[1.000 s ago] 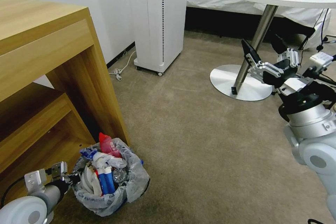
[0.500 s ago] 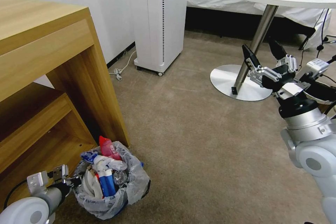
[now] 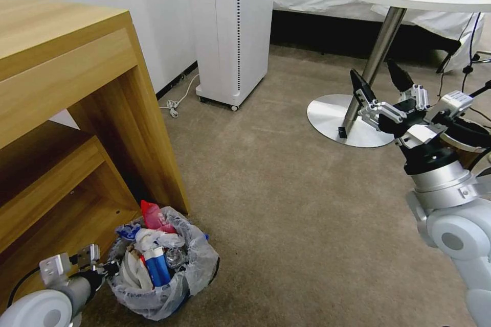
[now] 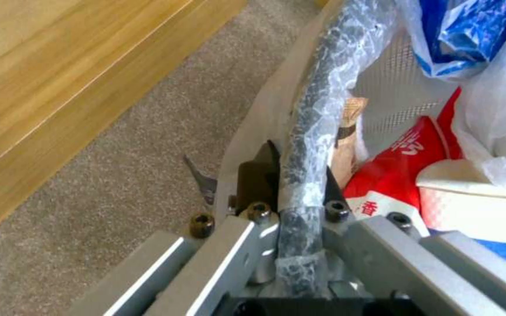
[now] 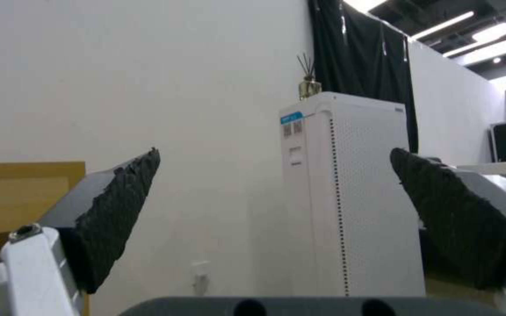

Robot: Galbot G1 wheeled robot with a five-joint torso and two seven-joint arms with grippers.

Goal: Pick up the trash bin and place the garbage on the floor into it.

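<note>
Lowered trash bin (image 3: 190, 271), "香" carton (image 4: 402, 169)

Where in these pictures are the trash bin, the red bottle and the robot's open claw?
trash bin (image 3: 197, 260), head view, bag-covered side wall.
red bottle (image 3: 151, 214), head view, its body above the rim.
right gripper (image 3: 381, 79), head view, midway between its spread fingertips.

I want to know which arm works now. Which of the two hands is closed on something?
The left hand: its fingers pinch the bag-covered rim of the trash bin beside the wooden desk. The right hand is open and holds nothing, raised near the round table's base.
</note>
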